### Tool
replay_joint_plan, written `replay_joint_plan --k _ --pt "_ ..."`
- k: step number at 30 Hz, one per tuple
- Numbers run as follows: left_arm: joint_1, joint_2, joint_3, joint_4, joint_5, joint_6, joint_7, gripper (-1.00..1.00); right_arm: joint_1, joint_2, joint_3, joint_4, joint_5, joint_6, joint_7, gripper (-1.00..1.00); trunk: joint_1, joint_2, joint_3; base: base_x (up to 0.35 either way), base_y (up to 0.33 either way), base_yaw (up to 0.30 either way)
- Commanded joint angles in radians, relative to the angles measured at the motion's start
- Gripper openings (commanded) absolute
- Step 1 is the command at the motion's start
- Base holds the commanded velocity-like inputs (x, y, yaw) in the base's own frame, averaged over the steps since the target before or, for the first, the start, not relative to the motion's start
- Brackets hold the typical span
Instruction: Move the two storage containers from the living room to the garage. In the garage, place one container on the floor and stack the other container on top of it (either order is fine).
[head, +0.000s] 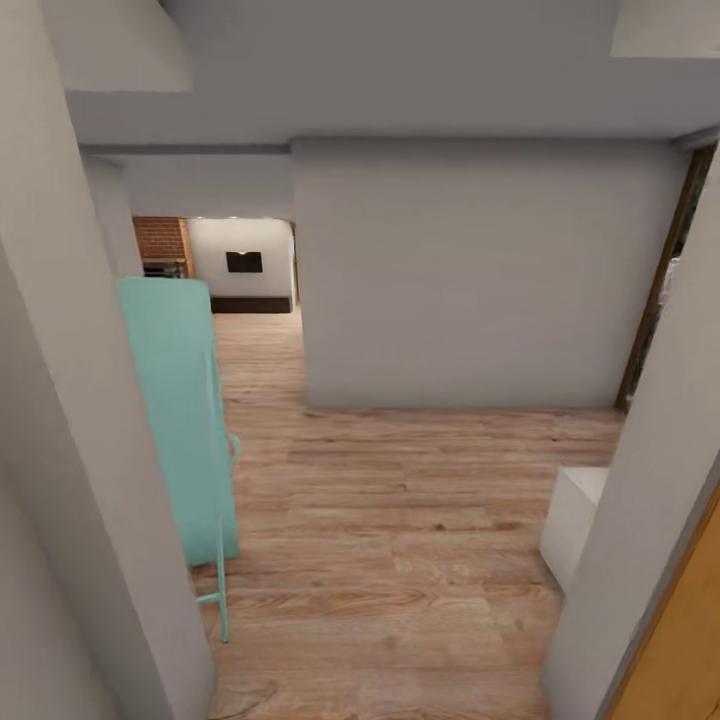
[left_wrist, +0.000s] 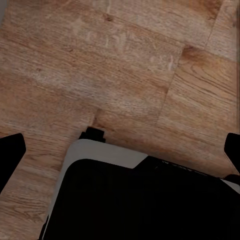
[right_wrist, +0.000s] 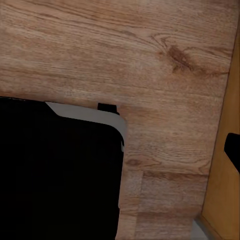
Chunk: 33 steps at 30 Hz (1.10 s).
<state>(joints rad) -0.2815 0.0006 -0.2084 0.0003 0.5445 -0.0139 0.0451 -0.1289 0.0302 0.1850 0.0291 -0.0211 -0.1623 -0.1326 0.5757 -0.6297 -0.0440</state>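
Pale grey walls frame a doorway in the head view, and we look out over light wood plank flooring. A turquoise panel stands at the left, a white block at the lower right. At the upper left, an opening shows a brick fireplace, which we judge to be the living room, well ahead; the containers we want are presumably that way, so neither arm is nearer yet.

From the left wrist view we see planks and our dark base; the left gripper has its tips wide at the frame's edges, holding nothing.

From the right wrist view, one dark tip of the right gripper shows at the right edge; we cannot tell its spread.
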Motion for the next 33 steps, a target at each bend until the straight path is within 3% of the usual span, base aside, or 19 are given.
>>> replay_joint_plan --k 1,16,33 --pt "-0.001 -0.001 -0.009 0.000 0.008 -0.001 0.002 1.00 -0.002 0.001 0.007 0.003 -0.002 -0.005 -0.004 1.00 0.001 -0.001 -0.002 0.324 0.000 0.000" --pt "-0.001 -0.002 -0.009 0.000 0.008 0.000 0.002 1.00 -0.001 0.001 0.007 0.003 -0.002 -0.005 -0.004 1.00 0.001 -0.001 -0.002 0.324 -0.008 0.000" --pt "-0.001 -0.002 -0.009 0.000 0.007 0.000 0.002 1.00 -0.002 0.001 0.007 0.003 -0.002 -0.005 -0.004 1.00 0.001 -0.001 -0.002 0.316 -0.104 0.000"
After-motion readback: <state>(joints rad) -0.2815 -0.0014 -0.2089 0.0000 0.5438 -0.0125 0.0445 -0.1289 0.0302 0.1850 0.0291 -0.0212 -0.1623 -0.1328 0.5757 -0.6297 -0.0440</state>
